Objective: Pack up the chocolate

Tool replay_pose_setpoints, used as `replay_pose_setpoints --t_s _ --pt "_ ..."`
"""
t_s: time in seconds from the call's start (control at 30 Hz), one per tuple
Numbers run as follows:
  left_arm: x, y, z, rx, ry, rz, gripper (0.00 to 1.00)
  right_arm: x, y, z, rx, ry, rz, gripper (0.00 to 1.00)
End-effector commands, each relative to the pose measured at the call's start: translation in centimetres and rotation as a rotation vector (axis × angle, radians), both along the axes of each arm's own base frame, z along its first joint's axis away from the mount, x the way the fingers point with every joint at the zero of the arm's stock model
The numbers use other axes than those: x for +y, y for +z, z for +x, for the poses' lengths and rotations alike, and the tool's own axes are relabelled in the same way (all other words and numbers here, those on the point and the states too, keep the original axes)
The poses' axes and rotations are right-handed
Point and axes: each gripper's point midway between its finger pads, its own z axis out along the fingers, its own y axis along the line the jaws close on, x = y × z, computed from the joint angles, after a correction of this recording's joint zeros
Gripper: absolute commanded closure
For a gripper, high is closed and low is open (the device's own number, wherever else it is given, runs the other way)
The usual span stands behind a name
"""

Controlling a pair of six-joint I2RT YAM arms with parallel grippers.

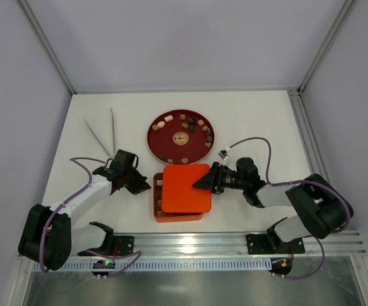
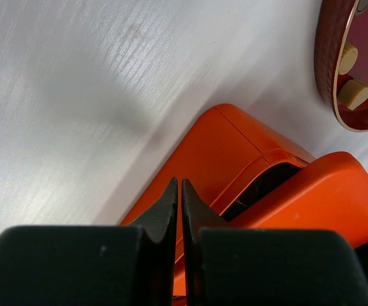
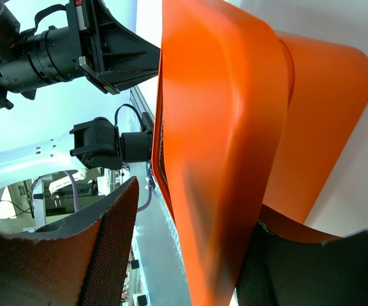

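Orange lid (image 1: 185,187), then tiny brown and cream chocolate (image 1: 169,118) on red plate (image 1: 149,135)

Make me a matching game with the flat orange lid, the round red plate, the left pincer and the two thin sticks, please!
Things:
1. flat orange plastic lid
2. round dark red plate
3. left pincer
4. two thin grey sticks

States:
A. shut tight
B. holds small chocolate pieces
C. lie on the white table, far left
D. rests crooked on the square orange box

Pairs: 1-D, 2-B, 3-A, 4-C.
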Motion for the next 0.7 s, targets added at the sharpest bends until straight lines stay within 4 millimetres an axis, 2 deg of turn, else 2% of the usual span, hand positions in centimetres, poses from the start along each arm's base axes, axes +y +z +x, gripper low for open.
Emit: replay_pose_setpoints --t_s 0.0,0.3,0.67 --pt "-0.3 0.4 0.6 -0.029 -0.001 -0.011 1.00 -0.8 -1.3 0.0 0.028 -0.009 -0.046 0.42" --pt "-0.4 0.5 0.7 -0.029 -0.007 -0.009 0.99 -1.4 -0.5 0.3 0.026 -0.025 -0.037 0.42" --pt "-0.4 0.6 0.7 -0.030 -0.010 -0.010 0.99 -2.7 -0.8 0.4 0.033 -0.052 -0.060 0.42"
